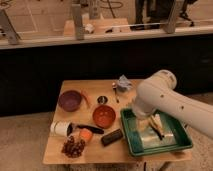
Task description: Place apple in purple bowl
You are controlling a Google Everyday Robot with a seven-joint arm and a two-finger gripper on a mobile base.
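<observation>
The apple [86,135] is small and orange-red and lies on the wooden table [55,152] near the front left, to the right of a white cup and the grapes. The purple bowl [70,100] stands at the table's back left and looks empty. My gripper [146,120] hangs at the lower end of the white arm [162,97], over the left part of the green tray. It is well to the right of the apple and the purple bowl, with the orange-red bowl between.
An orange-red bowl [104,116] stands mid-table. A thin orange stick [86,98], a small metal cup [102,99], a crumpled bag [122,85], a white cup [61,128], dark grapes [74,146] and a dark bar [112,137] lie around. The green tray [172,145] holds pale items.
</observation>
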